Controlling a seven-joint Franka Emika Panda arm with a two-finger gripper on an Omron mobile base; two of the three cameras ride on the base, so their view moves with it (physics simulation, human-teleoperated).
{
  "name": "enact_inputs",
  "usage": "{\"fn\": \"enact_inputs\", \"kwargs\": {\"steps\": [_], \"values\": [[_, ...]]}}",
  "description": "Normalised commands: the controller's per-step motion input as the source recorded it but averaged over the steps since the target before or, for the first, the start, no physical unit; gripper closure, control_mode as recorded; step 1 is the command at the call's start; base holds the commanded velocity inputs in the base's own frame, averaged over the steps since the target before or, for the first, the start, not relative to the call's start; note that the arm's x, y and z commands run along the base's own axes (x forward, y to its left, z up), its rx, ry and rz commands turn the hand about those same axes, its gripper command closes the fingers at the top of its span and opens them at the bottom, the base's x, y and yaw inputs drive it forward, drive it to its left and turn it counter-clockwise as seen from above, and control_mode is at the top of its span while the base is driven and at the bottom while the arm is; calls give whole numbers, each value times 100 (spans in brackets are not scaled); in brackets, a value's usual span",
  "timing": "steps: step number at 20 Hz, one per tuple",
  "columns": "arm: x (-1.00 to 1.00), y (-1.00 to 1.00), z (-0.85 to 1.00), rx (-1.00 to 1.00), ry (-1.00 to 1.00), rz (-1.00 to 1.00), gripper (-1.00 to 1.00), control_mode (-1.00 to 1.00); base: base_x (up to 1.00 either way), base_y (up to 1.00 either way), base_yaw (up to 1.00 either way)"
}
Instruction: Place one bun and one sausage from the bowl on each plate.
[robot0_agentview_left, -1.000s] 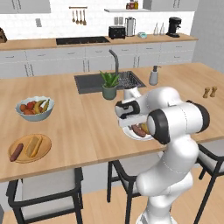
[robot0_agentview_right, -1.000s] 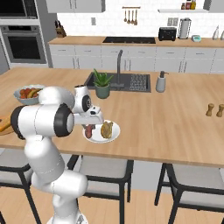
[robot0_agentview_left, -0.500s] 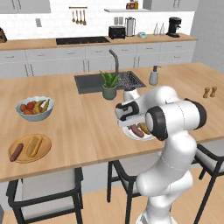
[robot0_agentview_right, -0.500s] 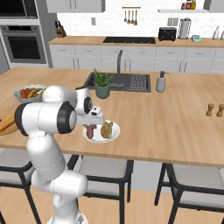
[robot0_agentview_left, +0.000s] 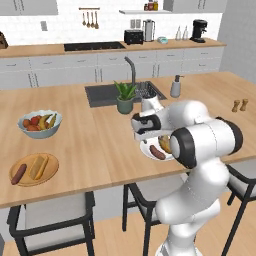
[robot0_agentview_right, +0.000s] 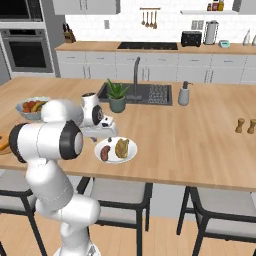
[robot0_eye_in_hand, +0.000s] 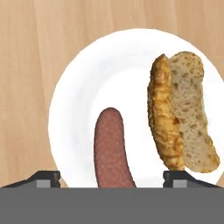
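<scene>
sausage: short reddish-brown sausage (robot0_eye_in_hand: 113, 151), smooth, firm, likely rolls; grip mid-length, lying on white glossy plate (robot0_eye_in_hand: 87, 92)
end effector (robot0_eye_in_hand: 112, 178): jaws spread wide, empty, above plate

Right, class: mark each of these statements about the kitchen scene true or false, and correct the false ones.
1. The white plate holds a sausage and a bun. True.
2. The pincer is shut on the sausage. False: it is open, the sausage lies free between its tips.
3. The wooden plate is bare. False: it also holds a sausage and a bun.
4. A potted plant stands beside the sink. True.
</scene>
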Motion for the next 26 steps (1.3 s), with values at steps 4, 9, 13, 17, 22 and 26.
{"fn": "enact_inputs", "kwargs": {"steps": [4, 9, 13, 17, 22, 26], "values": [[-47, 2, 100, 0, -13, 0, -100, -100, 0, 0, 0], [-91, -11, 77, 1, -10, 0, -100, -100, 0, 0, 0], [-100, -36, 11, 10, -2, 0, -100, -100, 0, 0, 0], [-98, -15, 6, 9, 0, 1, -100, -100, 0, 0, 0], [-32, 3, 96, 0, -9, 3, -100, -100, 0, 0, 0], [-49, 0, 100, 0, -14, 0, -100, -100, 0, 0, 0]]}}
